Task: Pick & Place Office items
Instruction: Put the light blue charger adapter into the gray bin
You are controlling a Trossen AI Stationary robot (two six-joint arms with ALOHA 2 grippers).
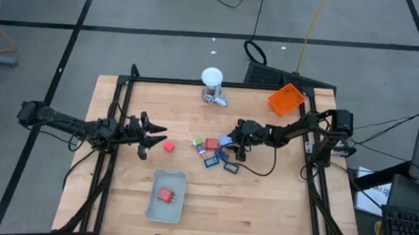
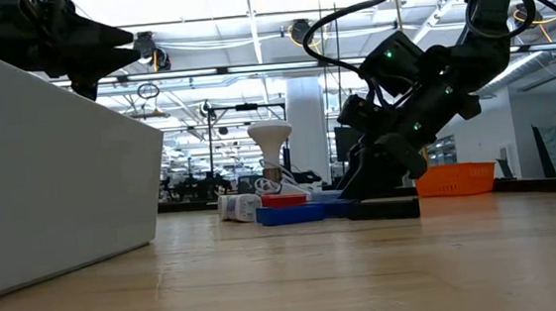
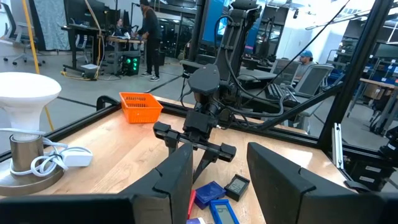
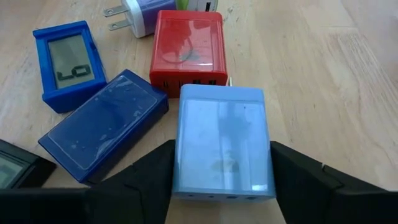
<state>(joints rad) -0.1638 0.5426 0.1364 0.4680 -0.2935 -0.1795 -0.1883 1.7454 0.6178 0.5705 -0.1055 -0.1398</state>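
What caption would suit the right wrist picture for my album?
Right gripper straddles a light-blue charger beside a red charger and blue counter.

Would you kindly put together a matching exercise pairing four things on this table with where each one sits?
Things:
1. light-blue block
2. red block in the tray
3. orange bin
4. loose red piece

Places:
A. at the table's far right corner
B. between the right hand's fingers
C. inside the pale grey tray at the near edge
D. on the wood just ahead of the left hand

Pairs: 1-B, 2-C, 3-A, 4-D
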